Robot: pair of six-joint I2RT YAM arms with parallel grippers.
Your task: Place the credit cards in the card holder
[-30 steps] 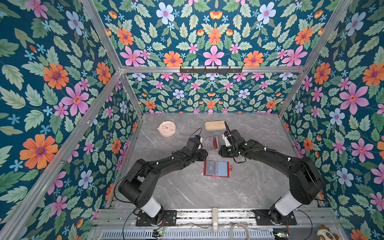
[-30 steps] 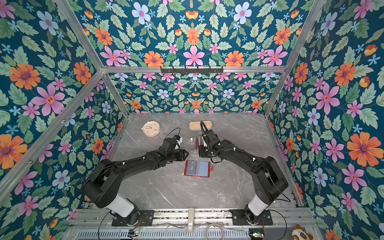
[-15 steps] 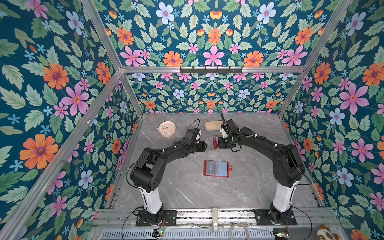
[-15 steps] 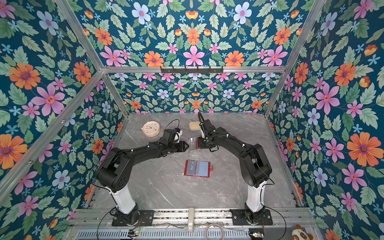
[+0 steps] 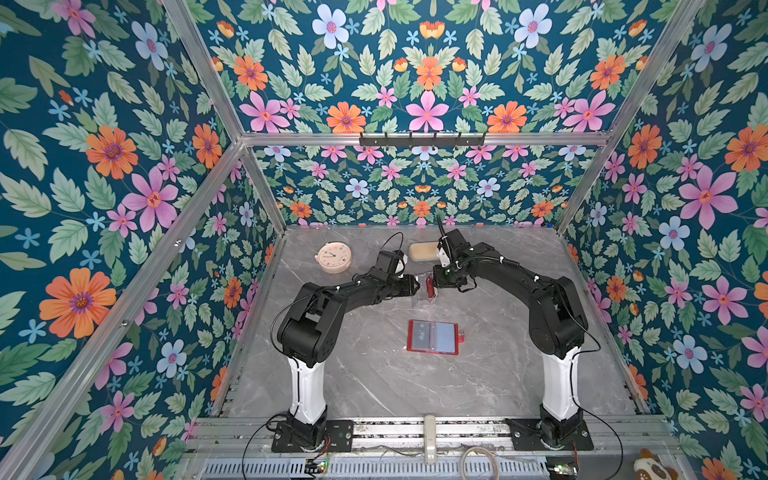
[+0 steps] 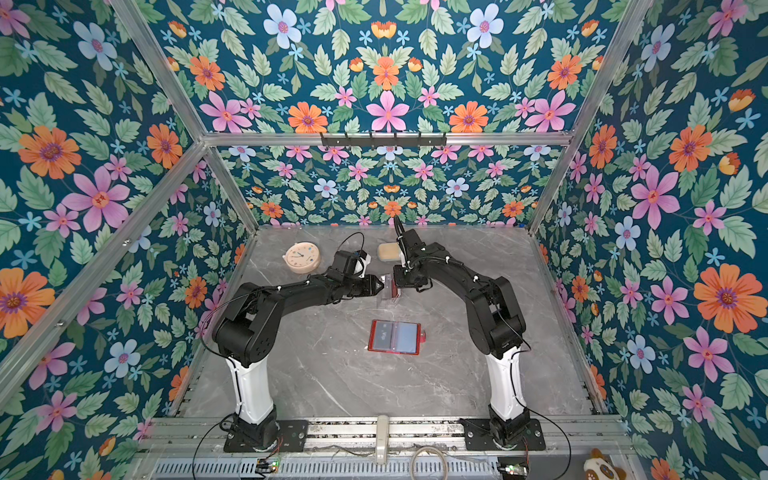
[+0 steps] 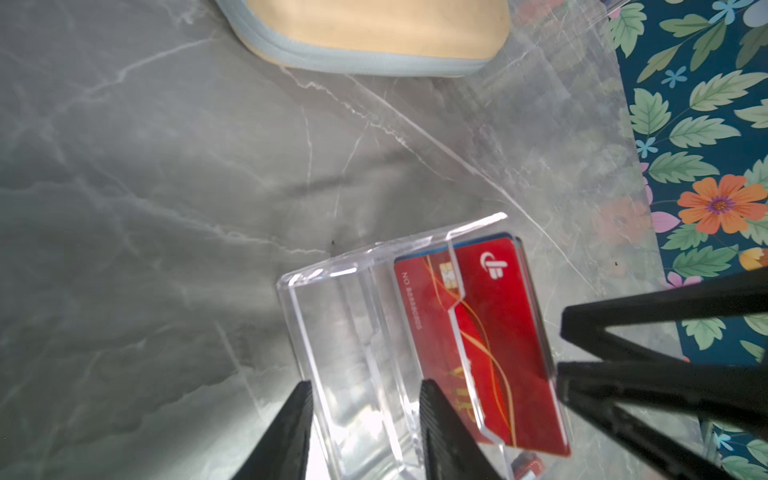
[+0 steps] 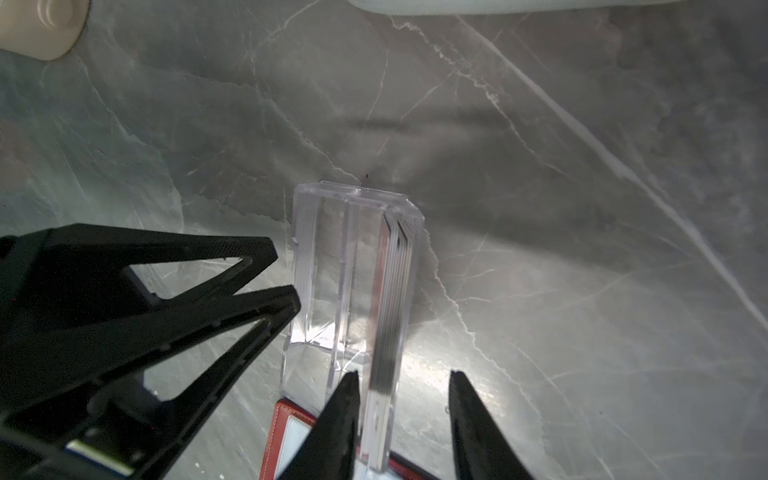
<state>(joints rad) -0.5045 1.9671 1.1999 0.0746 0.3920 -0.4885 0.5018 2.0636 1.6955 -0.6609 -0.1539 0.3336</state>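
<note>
Cards [image 7: 498, 332] sit between right gripper's [image 8: 404, 374] parted jaws; left gripper [image 7: 365, 382] straddles stand [image 7: 332, 316] (grip unclear).

The credit cards [image 7: 498, 332] sit in the stand [image 7: 345, 332] behind the card holder [image 5: 432, 336], seemingly not touching it.

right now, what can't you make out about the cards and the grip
- Card count: the credit cards show blurred edges in the right wrist view; the red card hides those behind in the left wrist view.
- Grip: left wrist view, glare hides whether the left gripper squeezes or straddles the clear stand.
- Card holder: contents too small in both top views, cut off in the right wrist view.
</note>
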